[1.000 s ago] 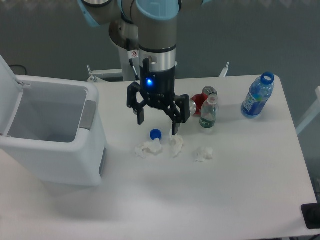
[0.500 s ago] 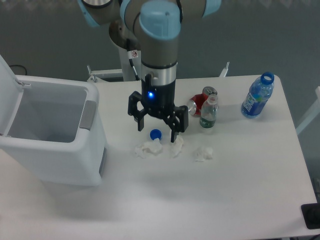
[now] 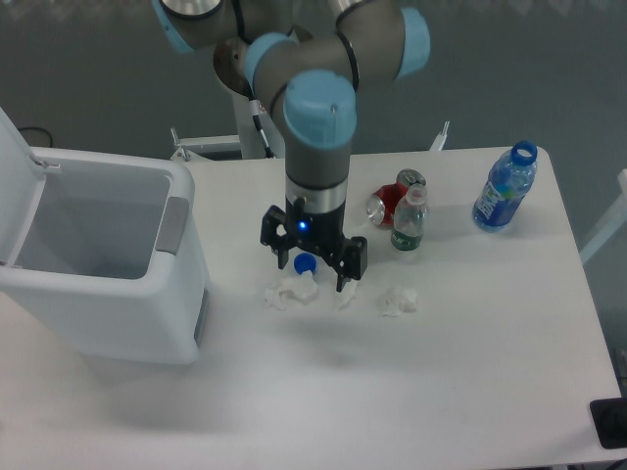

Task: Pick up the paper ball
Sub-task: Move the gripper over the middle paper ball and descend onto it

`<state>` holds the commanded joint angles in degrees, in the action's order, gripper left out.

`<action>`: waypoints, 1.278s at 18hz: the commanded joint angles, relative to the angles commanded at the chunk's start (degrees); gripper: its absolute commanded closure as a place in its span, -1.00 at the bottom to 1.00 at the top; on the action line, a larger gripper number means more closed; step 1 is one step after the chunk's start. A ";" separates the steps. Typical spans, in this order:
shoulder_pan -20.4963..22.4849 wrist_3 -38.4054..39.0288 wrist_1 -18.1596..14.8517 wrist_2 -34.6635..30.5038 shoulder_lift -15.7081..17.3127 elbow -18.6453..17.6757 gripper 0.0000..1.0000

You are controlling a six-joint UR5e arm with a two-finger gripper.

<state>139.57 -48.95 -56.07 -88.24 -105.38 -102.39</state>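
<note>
With its fingers spread apart, the tool [image 3: 313, 271] hangs well above the bench [image 3: 470, 372], the paper ball [image 3: 292, 291] lying below, nearer its left finger.

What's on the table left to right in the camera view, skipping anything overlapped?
White bin → paper ball → small compact paper wad → blue water bottle. The gripper hangs open over the paper ball; cap, can and small bottle skipped as overlapping.
</note>
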 joint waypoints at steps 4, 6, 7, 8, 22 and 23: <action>0.53 -0.09 -0.62 -0.36 -1.49 -0.44 -1.00; 0.27 -0.18 -0.62 -0.36 -2.72 -0.53 -1.00; 0.01 -0.52 -0.71 -0.36 -3.16 -0.70 -1.00; 0.00 -1.66 -0.71 -0.44 -3.34 -0.79 -1.00; -5.71 -14.32 -0.45 -1.50 -6.76 -1.58 -1.00; -6.06 -15.46 -0.45 -1.50 -7.12 -1.67 -1.00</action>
<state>133.51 -64.41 -56.51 -89.74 -112.50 -104.06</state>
